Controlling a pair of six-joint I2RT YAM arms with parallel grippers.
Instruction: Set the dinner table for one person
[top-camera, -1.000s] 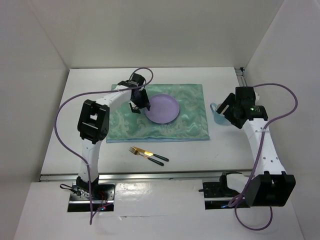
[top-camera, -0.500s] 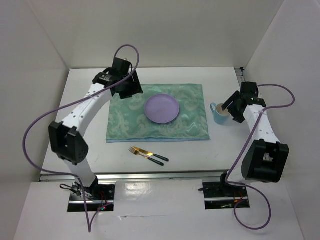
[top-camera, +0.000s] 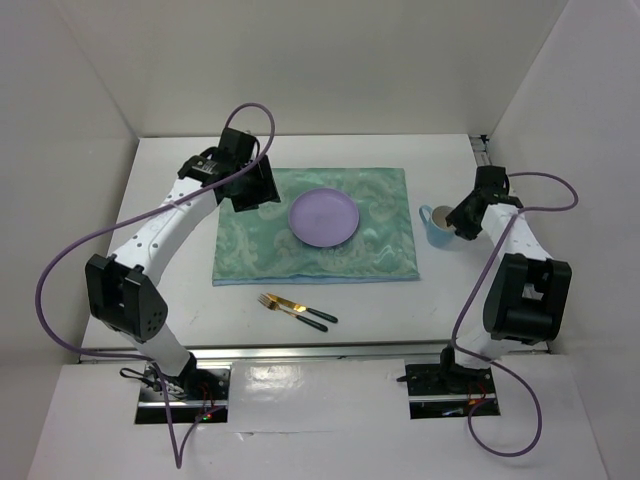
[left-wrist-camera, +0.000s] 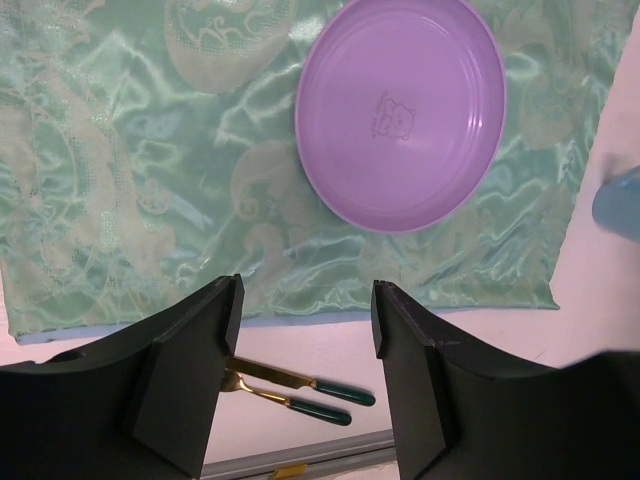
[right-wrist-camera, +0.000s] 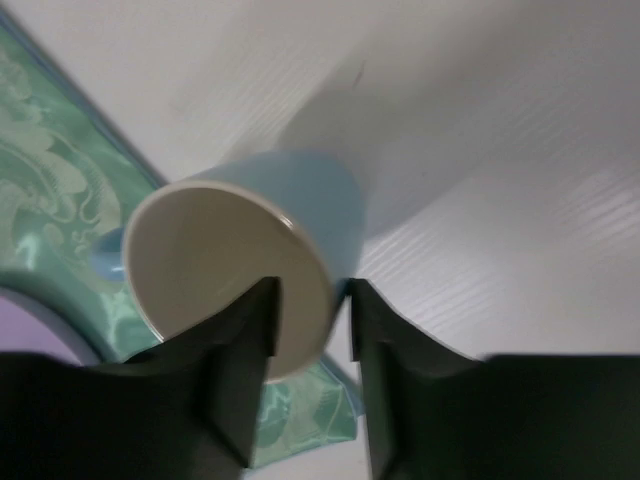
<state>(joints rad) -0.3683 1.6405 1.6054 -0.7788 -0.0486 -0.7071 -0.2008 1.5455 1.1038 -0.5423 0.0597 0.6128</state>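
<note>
The white dinner table (top-camera: 150, 270) carries a mint-green patterned cloth (top-camera: 260, 250) with a purple plate (top-camera: 324, 217) on it. My left gripper (top-camera: 250, 185) hovers open and empty above the cloth's left part, left of the plate (left-wrist-camera: 400, 110). A light-blue mug (top-camera: 437, 228) stands upright on the table just right of the cloth. My right gripper (right-wrist-camera: 312, 290) straddles the mug's (right-wrist-camera: 230, 270) rim, one finger inside and one outside, with a gap left at the inner finger. A gold knife (left-wrist-camera: 300, 378) and fork (left-wrist-camera: 290, 402) with dark green handles lie in front of the cloth.
A metal rail (top-camera: 300, 350) runs along the table's near edge, and another stands at the far right corner (top-camera: 482, 150). White walls close in the left, back and right sides. Purple cables loop from both arms.
My left arm pulled back from the plate to the cloth's left part. My right gripper came down over the mug's rim and its jaws narrowed.
</note>
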